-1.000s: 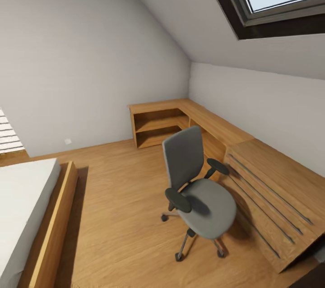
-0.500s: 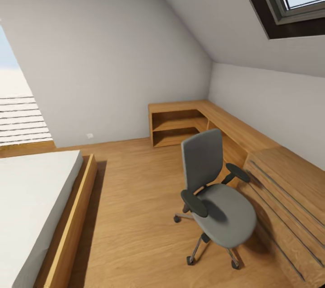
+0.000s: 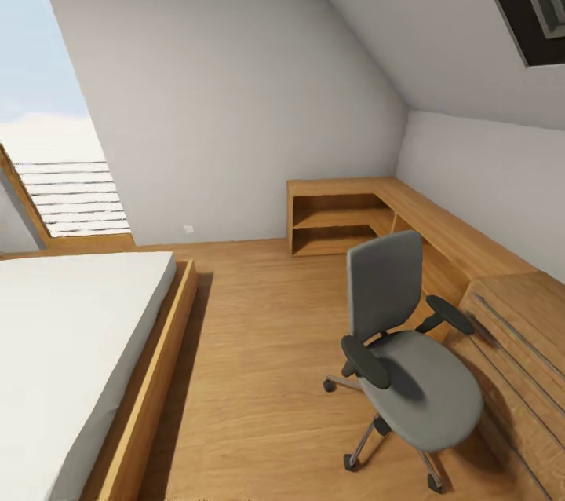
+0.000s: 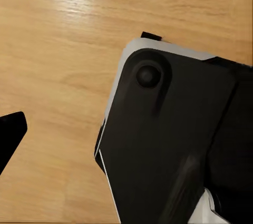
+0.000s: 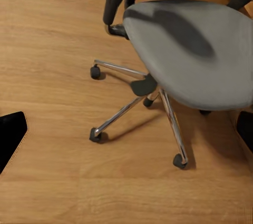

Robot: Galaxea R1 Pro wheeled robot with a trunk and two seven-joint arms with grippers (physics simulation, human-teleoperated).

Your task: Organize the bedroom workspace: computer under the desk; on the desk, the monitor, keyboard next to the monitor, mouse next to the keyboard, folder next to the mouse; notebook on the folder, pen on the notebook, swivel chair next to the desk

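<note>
Standing on the light wooden floor (image 3: 259,344) of the bedroom, the swivel chair (image 3: 408,344) is seen from the head view at the lower right, its tall grey back upright, both black armrests in place and the chrome star base on castors beneath. The grey seat is bare of any object in both the head view and the right wrist view. Just beside the chair, toward the right-hand wall, runs a light wooden shelf bench (image 3: 369,206) that turns the corner and meets a slatted wooden unit (image 3: 522,352) close to the chair's far armrest. A low bed (image 3: 71,344) with a pale mattress and wooden frame occupies the lower left, well apart from the chair. A large bright window (image 3: 55,132) sits in the left wall, and the dark frame of a skylight (image 3: 522,6) cuts the sloped grey ceiling at upper right. The right wrist view looks down on the swivel chair (image 5: 184,50), its seat, one armrest and several castored legs over the floorboards, with a dark fingertip (image 5: 10,134) of the right gripper at the frame edge; whether its jaws are apart or together cannot be told. The left wrist view shows a black-and-white robot body panel (image 4: 168,139) above the floor and a dark fingertip (image 4: 10,132) of the left gripper at the edge, its jaw state likewise undeterminable.
</note>
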